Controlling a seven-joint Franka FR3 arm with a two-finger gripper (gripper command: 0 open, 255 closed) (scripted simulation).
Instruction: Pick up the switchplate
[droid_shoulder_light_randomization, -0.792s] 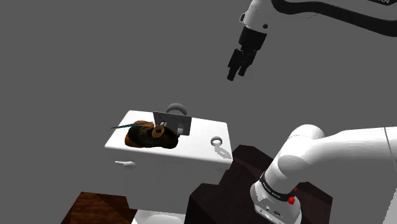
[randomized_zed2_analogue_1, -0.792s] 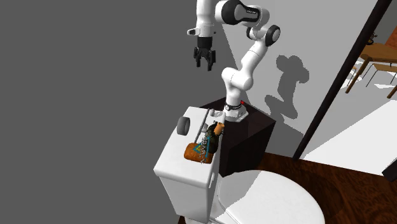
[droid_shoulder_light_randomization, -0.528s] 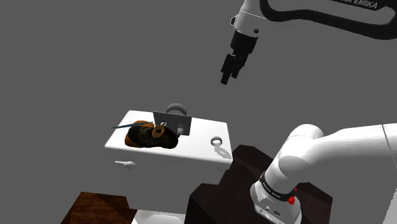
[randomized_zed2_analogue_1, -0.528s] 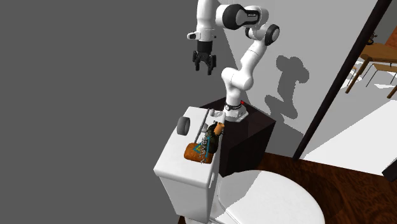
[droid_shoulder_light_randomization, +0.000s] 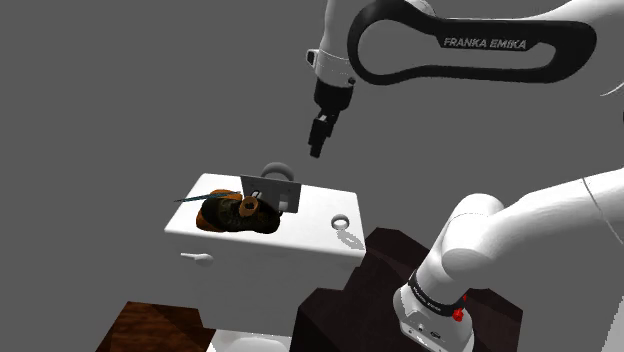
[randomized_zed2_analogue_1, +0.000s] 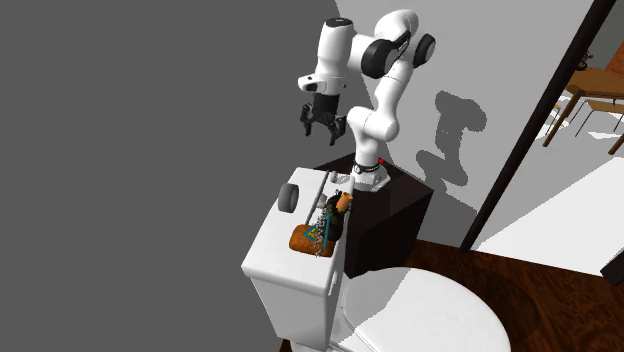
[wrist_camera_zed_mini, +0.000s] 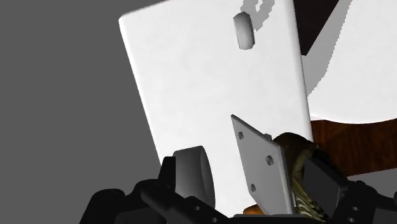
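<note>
The switchplate (droid_shoulder_light_randomization: 272, 190) is a flat grey plate with screw holes. It stands on edge on the white toilet tank lid (droid_shoulder_light_randomization: 300, 232), leaning against a brown stuffed toy (droid_shoulder_light_randomization: 235, 212). My gripper (droid_shoulder_light_randomization: 318, 141) hangs open well above the lid, over its back edge and to the shoulder view's right of the plate. In the second exterior view the gripper (randomized_zed2_analogue_1: 323, 126) shows its fingers spread, high over the switchplate (randomized_zed2_analogue_1: 322, 203). The wrist view looks down on the switchplate (wrist_camera_zed_mini: 264, 167), with black fingers (wrist_camera_zed_mini: 321, 179) apart and touching nothing.
A grey roll (droid_shoulder_light_randomization: 277, 170) stands behind the plate on the lid, and a small ring (droid_shoulder_light_randomization: 341, 221) lies near the lid's end by the dark stand (droid_shoulder_light_randomization: 390, 262). A grey wall rises behind the tank. The toilet bowl (randomized_zed2_analogue_1: 420, 315) is below.
The gripper has swung toward the shoulder view's left and dropped lower, from over the stand to above the tank's back edge. The switchplate and other objects have not moved.
</note>
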